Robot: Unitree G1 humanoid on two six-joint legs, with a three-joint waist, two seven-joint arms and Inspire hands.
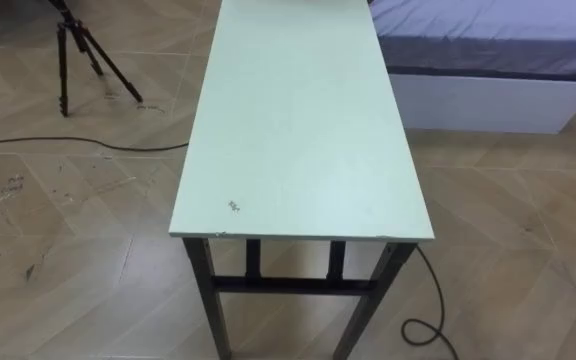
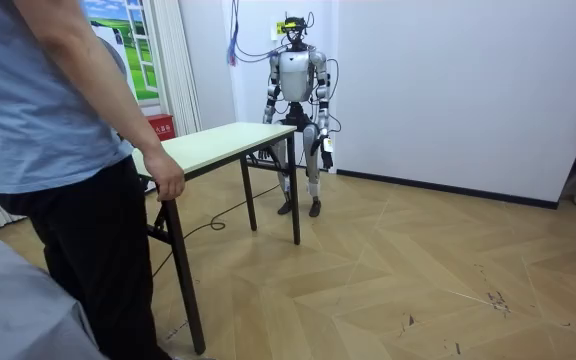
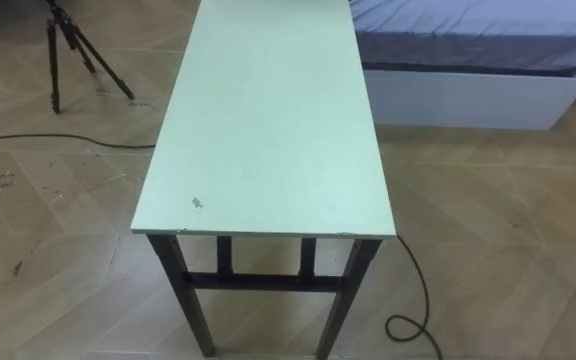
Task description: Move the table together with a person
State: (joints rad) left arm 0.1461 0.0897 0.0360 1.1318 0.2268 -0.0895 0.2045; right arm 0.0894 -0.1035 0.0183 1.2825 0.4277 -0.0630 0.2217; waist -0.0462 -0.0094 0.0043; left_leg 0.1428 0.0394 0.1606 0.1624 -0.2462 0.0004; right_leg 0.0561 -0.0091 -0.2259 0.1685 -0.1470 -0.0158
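Arms hang down behind table [image 2: 226,137]; left hand [image 2: 326,150] state unclear; person's hand [image 2: 168,186] grips edge.

The near short edge of the desk [image 1: 298,130] stood open, with bare floor [image 1: 78,250] before it and along its left side. A tripod [image 1: 78,55] stood well apart at the far left. On the right, a bed [image 1: 488,60] lay close beside the desk's far half, possibly touching, so the passage there was narrow. Beneath the near edge, a crossbar [image 1: 293,285] spanned the legs, barring a low reach. At the far end a person [image 2: 48,120] stood, with the person's hand [image 2: 168,185] on the corner.
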